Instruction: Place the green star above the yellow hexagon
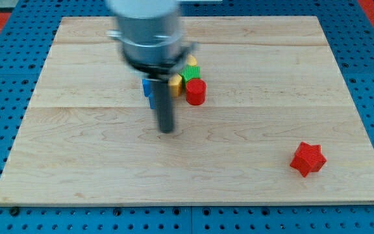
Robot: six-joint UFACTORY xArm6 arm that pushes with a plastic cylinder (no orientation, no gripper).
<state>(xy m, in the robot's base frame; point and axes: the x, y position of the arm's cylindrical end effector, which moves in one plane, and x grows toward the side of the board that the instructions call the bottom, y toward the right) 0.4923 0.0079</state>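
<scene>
Where the pale wooden board (239, 130) fills most of the frame, the items stand as follows. Rod: dark, upright, hanging from the blurred grey arm housing (149, 32) at upper centre; my tip (167, 130) is moving just above bare wood left of centre, just below the block cluster and touching no block. It is a plain rod end, with nothing to spread or pinch. Cluster, upper centre: green block (191, 71), ridged, shape unclear, partly hidden; yellow block (176, 83) touching its lower left, partly hidden by the rod, outline unclear; a second yellow piece (192, 60) peeking just above the green; red cylinder (196, 92) directly below the green; blue block (147, 89) at the rod's left, largely hidden. Red star (308, 158): alone, lower right, well apart from everything.
</scene>
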